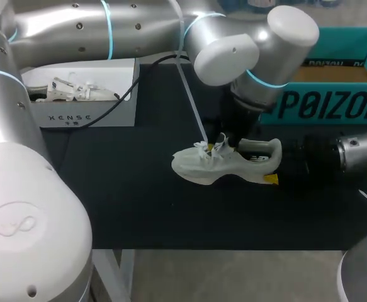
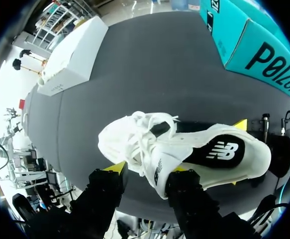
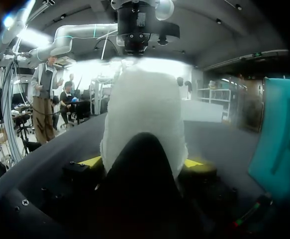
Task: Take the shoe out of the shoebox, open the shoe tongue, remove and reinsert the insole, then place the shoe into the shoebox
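A white shoe (image 1: 224,165) stands on its sole in the middle of the black mat (image 1: 126,189), toe to the left. My left gripper (image 1: 228,143) comes down on it from above. In the left wrist view, the left gripper (image 2: 147,169) has its yellow-tipped fingers (image 2: 116,167) still apart on either side of the raised tongue (image 2: 157,167) and laces. My right gripper (image 1: 272,165) reaches in from the right, shut wide on the heel (image 3: 144,114). An open teal shoebox (image 1: 334,94) stands at the back right.
A white box (image 1: 85,113) at the back left holds another white shoe (image 1: 70,89). A thin white cable (image 1: 192,100) hangs from my left arm down to the shoe. The mat's front edge (image 1: 202,248) runs well below the shoe.
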`<action>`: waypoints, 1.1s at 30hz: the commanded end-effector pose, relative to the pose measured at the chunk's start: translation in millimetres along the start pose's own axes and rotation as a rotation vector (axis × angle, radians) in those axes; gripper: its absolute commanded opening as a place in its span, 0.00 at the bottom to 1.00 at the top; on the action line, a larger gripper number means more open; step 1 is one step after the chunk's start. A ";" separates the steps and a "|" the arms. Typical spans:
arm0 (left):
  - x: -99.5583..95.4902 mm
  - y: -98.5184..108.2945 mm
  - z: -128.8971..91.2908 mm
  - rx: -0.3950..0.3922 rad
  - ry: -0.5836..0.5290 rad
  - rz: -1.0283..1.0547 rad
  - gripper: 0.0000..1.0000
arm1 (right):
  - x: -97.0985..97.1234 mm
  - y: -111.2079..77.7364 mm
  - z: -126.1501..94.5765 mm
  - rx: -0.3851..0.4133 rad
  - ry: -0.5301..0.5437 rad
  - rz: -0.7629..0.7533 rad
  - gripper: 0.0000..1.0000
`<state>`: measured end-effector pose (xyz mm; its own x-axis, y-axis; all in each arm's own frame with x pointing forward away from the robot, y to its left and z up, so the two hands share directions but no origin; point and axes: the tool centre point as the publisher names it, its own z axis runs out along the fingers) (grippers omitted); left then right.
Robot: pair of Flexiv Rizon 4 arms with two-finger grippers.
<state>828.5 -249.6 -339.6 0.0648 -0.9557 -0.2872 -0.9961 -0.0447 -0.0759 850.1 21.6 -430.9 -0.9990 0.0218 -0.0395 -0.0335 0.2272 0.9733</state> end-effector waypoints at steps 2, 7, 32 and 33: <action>3.3 -4.9 -2.5 0.002 0.007 0.011 0.32 | 0.1 -4.3 3.2 0.001 0.000 0.000 0.00; 3.5 -8.1 -4.9 0.007 0.017 0.014 0.19 | 0.1 -4.3 3.2 0.001 0.000 0.000 0.00; -38.6 8.3 6.7 -0.011 0.061 -0.060 0.00 | 0.1 -4.3 3.2 0.001 0.000 0.000 0.00; -39.6 8.6 7.9 -0.013 0.067 -0.062 0.00 | 0.1 -4.3 3.2 0.001 0.000 0.000 0.00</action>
<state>820.6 -220.8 -333.9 0.1227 -0.9580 -0.2593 -0.9913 -0.1056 -0.0790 850.0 21.9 -430.8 -0.9990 0.0214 -0.0397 -0.0339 0.2269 0.9733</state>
